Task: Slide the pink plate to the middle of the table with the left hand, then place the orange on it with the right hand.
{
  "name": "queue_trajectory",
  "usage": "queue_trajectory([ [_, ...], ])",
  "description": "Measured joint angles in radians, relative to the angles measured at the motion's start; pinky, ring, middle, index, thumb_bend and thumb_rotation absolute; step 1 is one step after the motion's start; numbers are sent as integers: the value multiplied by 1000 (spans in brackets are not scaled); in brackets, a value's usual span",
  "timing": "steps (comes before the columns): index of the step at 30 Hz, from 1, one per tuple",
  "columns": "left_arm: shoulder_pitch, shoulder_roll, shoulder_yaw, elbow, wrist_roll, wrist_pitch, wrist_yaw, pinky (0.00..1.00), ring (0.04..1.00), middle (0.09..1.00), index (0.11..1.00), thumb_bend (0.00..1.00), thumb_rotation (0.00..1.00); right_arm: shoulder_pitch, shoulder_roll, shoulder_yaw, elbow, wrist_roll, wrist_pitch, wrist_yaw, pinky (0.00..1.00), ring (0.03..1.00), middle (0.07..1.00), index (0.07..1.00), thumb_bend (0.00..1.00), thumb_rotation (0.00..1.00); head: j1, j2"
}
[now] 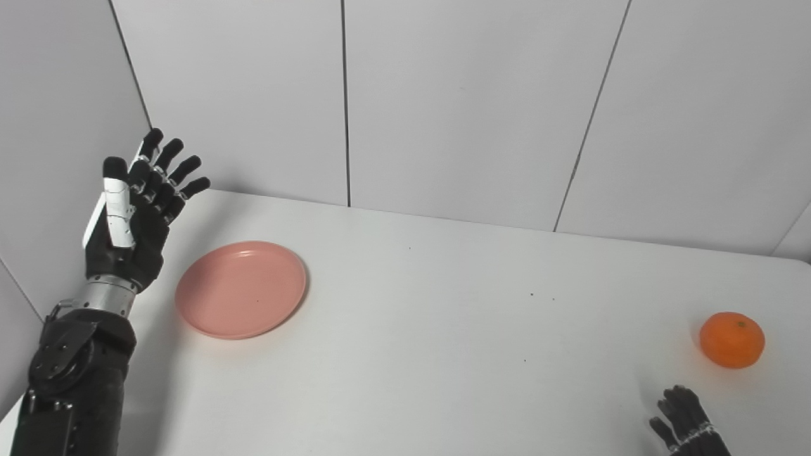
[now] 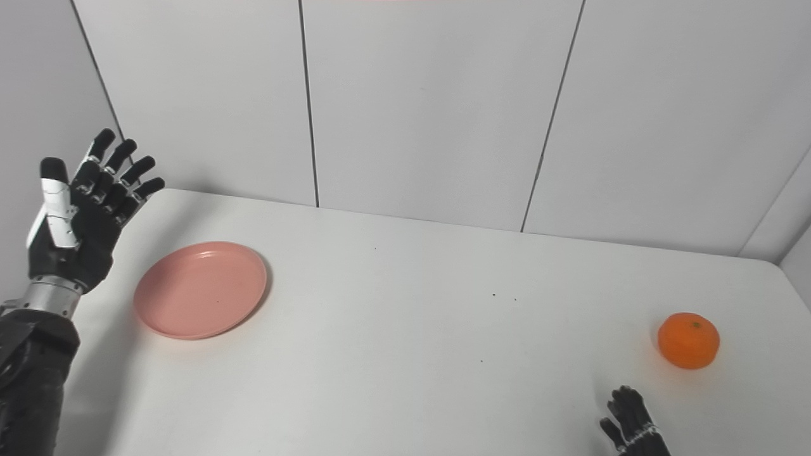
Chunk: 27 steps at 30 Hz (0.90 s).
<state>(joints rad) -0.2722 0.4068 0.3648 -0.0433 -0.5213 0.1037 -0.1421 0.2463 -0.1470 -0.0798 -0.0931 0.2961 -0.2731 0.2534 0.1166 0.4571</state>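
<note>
The pink plate (image 1: pixel 241 289) lies flat on the left part of the white table (image 1: pixel 443 329). My left hand (image 1: pixel 134 218) is raised above the table's left edge, just left of the plate and apart from it, palm facing right, fingers spread, holding nothing. The orange (image 1: pixel 732 339) sits on the table far to the right. Only the fingers, thumb and part of the back of my right hand (image 1: pixel 684 421) show at the bottom edge, below and left of the orange, not touching it; they hold nothing and look loosely apart.
Grey panelled walls (image 1: pixel 456 107) close the table at the back and on the left, close behind my left hand. A few small dark specks (image 1: pixel 532 296) dot the tabletop between plate and orange.
</note>
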Motion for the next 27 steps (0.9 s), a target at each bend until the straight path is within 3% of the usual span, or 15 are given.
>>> queue_trajectory([
  [6, -12, 3, 5, 101, 8, -13, -31, 818, 936, 975, 1000, 987, 899, 1, 0, 0, -1, 0, 0, 0, 936, 953, 937, 916, 838, 858, -2, 2],
  [13, -60, 6, 18, 251, 18, -103, -70, 793, 923, 977, 1000, 1000, 821, 1, 0, 0, -1, 0, 0, 0, 940, 955, 940, 919, 828, 863, -6, 5],
  [19, -90, 17, 17, 382, 41, -172, -107, 801, 899, 959, 1000, 977, 822, 1, 1, 1, -2, -1, 0, 0, 931, 953, 940, 919, 837, 866, -12, 5],
  [27, -130, 44, 18, 589, 46, -270, -155, 724, 833, 924, 969, 1000, 780, 3, 1, 1, -4, -1, 0, -1, 918, 945, 931, 909, 868, 857, -12, 5],
])
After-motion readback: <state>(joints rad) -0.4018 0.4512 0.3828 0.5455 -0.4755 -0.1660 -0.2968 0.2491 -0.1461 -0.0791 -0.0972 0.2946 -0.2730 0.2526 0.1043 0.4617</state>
